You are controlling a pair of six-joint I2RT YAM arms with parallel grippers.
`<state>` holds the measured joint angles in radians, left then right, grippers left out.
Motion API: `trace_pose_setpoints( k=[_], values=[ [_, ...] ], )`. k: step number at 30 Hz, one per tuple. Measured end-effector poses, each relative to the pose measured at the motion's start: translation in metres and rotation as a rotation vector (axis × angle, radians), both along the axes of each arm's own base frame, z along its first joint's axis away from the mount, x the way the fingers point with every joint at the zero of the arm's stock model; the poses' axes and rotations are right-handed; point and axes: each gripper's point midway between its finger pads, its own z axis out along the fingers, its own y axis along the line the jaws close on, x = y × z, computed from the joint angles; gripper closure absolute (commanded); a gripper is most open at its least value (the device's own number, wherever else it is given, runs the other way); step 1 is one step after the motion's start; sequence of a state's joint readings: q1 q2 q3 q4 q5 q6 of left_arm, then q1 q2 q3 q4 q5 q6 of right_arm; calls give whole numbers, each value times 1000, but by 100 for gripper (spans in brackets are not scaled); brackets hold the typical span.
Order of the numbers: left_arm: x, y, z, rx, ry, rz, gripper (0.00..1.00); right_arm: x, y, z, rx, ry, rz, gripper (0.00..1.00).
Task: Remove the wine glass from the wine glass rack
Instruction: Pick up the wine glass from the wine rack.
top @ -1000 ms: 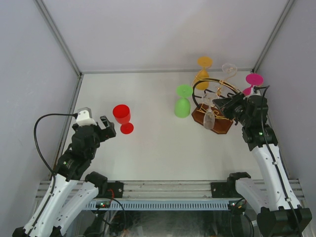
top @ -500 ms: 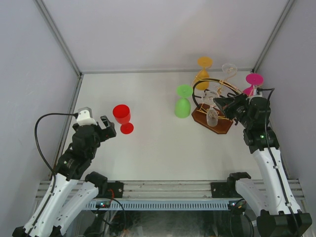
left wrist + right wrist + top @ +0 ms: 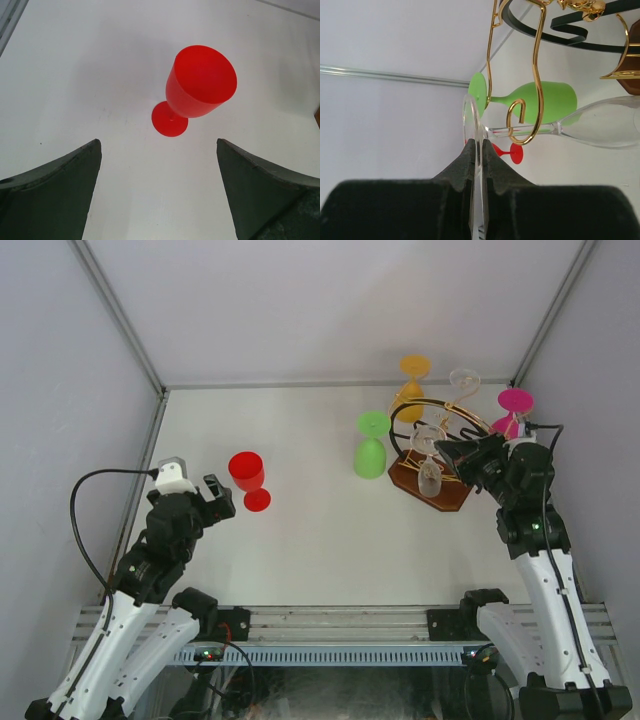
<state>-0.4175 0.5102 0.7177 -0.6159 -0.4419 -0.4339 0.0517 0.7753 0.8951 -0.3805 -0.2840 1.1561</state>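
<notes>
Wrist-only — right end effector [image 3: 477, 148] pinches wine glass [image 3: 603, 128].

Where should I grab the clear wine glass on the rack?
Pinch the wine glass by its flat foot edge-on from the curled ends of the gold wire arms, as the right gripper does; its stem lies between them, so it should slide out.

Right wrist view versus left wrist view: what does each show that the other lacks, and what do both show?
Only the right wrist view shows the rack's gold hook, a clear glass hanging on it, a green glass and the right tool shut on the clear glass's foot. Only the left wrist view shows the open left tool. Both show the red glass.
</notes>
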Motion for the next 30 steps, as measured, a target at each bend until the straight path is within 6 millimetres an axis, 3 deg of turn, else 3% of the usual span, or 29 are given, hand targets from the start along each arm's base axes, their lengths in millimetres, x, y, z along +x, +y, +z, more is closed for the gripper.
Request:
trace_pose_setpoints(
  k=[14,30],
  values=[
    [0,0,0,0,0,0,0,-2,-15,-3,-28,10,-80,100],
    [-1,3,3,-1,-14,10,0,23,-17,1,-38,16,-94,100]
  ],
)
